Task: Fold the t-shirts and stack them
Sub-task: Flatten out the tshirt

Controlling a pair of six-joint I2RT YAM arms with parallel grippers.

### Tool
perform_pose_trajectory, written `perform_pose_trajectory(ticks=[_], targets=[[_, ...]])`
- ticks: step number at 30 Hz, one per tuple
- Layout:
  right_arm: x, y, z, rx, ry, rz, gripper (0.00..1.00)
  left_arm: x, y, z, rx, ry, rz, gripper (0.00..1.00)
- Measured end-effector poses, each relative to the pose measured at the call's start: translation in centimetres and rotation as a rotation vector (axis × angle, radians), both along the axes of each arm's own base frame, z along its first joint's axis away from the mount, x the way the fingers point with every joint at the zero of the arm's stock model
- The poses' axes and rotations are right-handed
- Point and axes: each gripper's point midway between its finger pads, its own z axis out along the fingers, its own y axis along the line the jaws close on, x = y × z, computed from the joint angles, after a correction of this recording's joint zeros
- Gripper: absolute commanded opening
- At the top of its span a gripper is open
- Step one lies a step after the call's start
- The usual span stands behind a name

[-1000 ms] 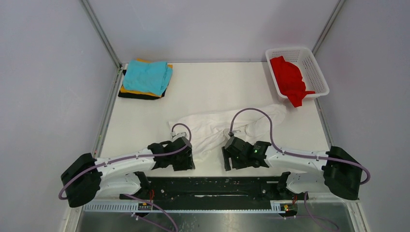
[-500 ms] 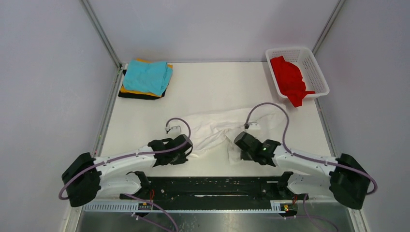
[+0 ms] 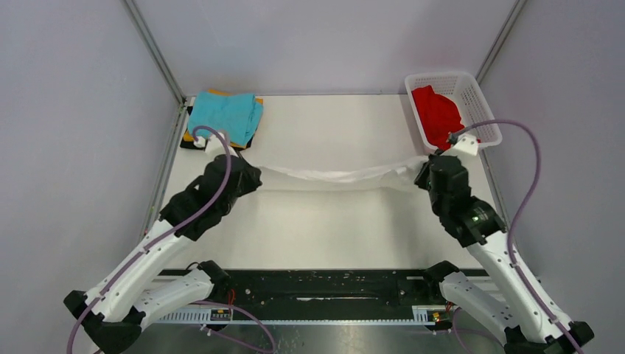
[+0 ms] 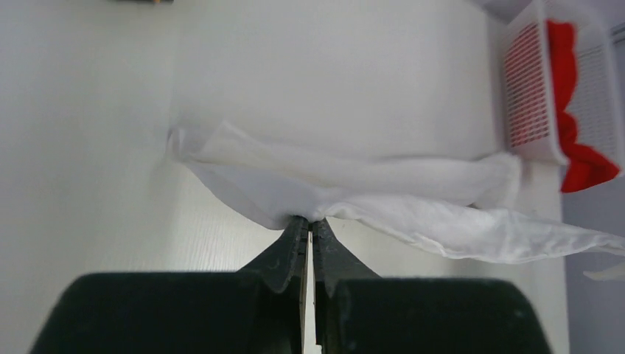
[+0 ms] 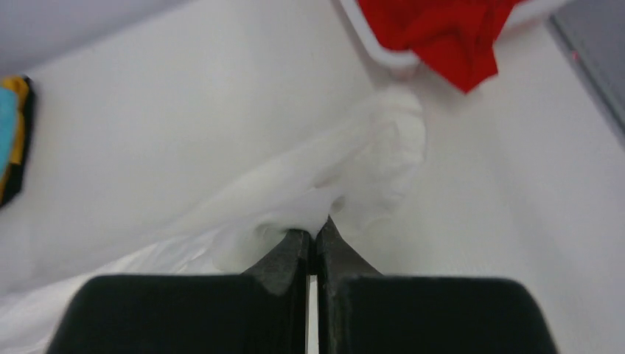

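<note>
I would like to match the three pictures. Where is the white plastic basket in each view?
Top external: the basket sits in the upper right of the picture.
Left wrist: at the upper right edge, partly cut off.
Right wrist: only its rim shows, at the top edge.
Shared landmark: the red t-shirt hanging over the basket's rim, just beyond the stretched white t-shirt.

The right gripper point(image 5: 312, 240) has its jaws pressed together on a fold of the white t-shirt point(image 5: 346, 169). From the pinch the cloth trails off to the tool's left, and a bunched end lies just ahead and to its right on the table point(image 5: 184, 96). Further ahead, the red t-shirt point(image 5: 435, 29) spills over the basket point(image 5: 383, 57) rim. Far left, the edge of a teal, orange and black stack point(image 5: 11, 140) shows.
</note>
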Motion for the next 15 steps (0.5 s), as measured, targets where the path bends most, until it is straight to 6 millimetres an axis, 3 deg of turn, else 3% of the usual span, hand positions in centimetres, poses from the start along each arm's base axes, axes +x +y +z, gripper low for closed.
perform_pose_trajectory(ticks=[5,9,10,11,15], targets=[[0.5,-1.0,10.3,-0.038,-0.202,0.016,0.0,0.5,1.3,9.5,-0.028,-0.206,0.004,0.0],[-0.8,-2.2,17.8,-0.074,-0.353,0.035,0.0,-0.4,2.9,16.1,-0.053,-0.358,0.009,0.0],[-1.8,-2.6,20.7,-0.074,-0.421,0.046,0.0,-0.8,3.3,18.0,-0.061,-0.404,0.009,0.0],[-2.0,-2.7,21.2,-0.073,-0.436,0.048,0.0,-1.1,3.6,19.4,-0.066,-0.434,0.008,0.0],[-5.5,-3.2,26.9,-0.059,-0.588,0.122,0.0,-3.0,5.0,25.6,-0.103,-0.577,-0.01,0.0]])
